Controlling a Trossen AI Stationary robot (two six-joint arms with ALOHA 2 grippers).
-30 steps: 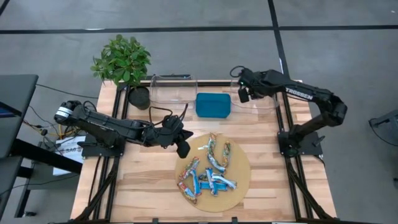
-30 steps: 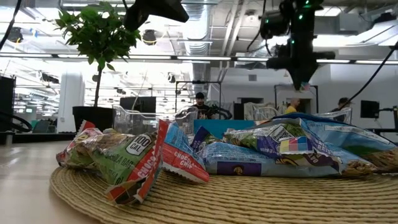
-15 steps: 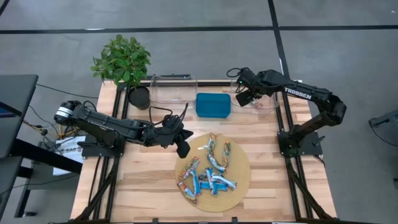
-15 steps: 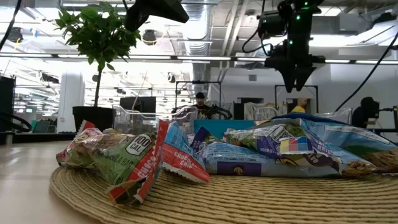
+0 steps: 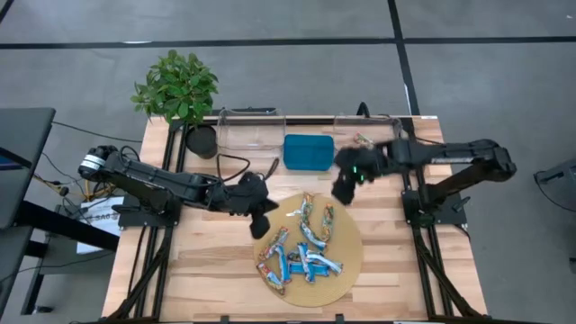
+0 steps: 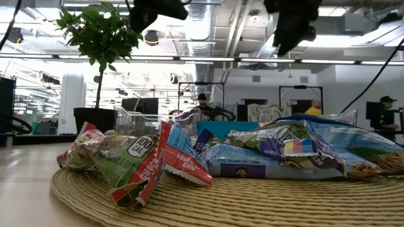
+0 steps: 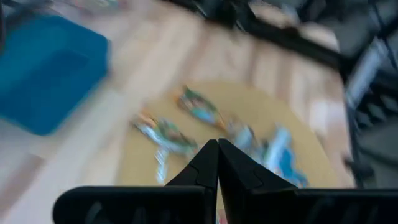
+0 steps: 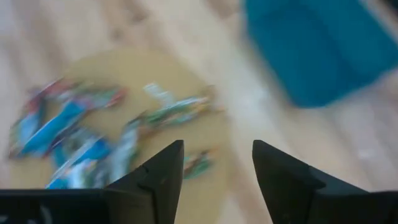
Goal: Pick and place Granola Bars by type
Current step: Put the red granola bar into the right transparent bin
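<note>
Several granola bars (image 5: 304, 245) in blue, blue-and-silver and red-and-tan wrappers lie piled on a round woven mat (image 5: 346, 265); they also fill the low view (image 6: 252, 154). One more bar (image 5: 364, 141) lies in the far-right clear bin (image 5: 389, 142). My left gripper (image 5: 262, 222) hovers shut over the mat's left edge, holding nothing (image 7: 217, 152). My right gripper (image 5: 343, 189) hangs open and empty above the mat's far right edge (image 8: 217, 158), between the teal tray (image 5: 308, 151) and the pile.
A second clear bin (image 5: 252, 131) stands at the far edge left of the teal tray. A potted plant (image 5: 178, 90) sits at the far left corner. Bare wooden table (image 5: 207, 261) lies left of the mat. People show in the room behind (image 6: 202, 101).
My right gripper has opened over the far-right clear bin, then swung quickly toward the table's near side and left, ending above the mat's far right edge. A bar now shows in that bin. My left gripper has rolled a little in place.
</note>
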